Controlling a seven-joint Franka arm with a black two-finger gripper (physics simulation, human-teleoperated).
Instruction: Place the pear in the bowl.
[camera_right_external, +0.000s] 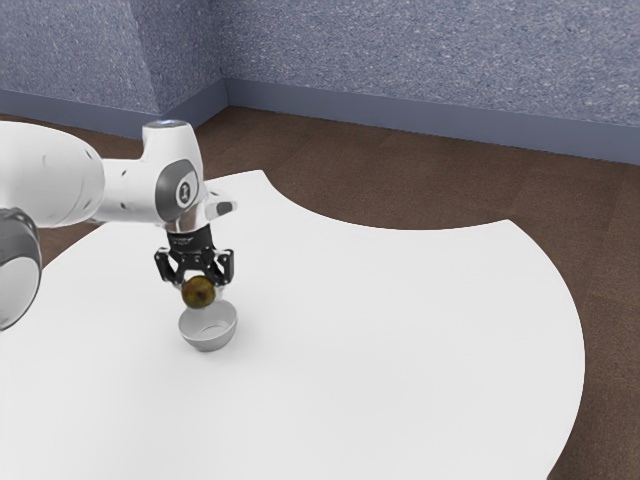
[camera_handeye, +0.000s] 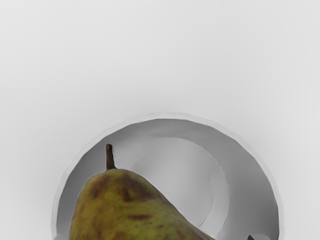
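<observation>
My gripper (camera_right_external: 201, 288) points down in the exterior view, with the pear (camera_right_external: 198, 293) held between its fingers. The pear hangs just above the bowl (camera_right_external: 208, 341), close to the side of its opening nearer the arm. From the wrist, the pear (camera_handeye: 127, 210) is large at the lower edge, stem showing, and covers part of the bowl (camera_handeye: 222, 131). Inside, the bowl's visible floor is bare. The lower part of the pear is cut off in the wrist view.
A white table (camera_right_external: 400, 330) with a curved edge surrounds the bowl. The arm comes in from the exterior view's left, above the table. Beyond the table are a brown floor (camera_right_external: 480, 190) and a blue-grey wall (camera_right_external: 420, 55).
</observation>
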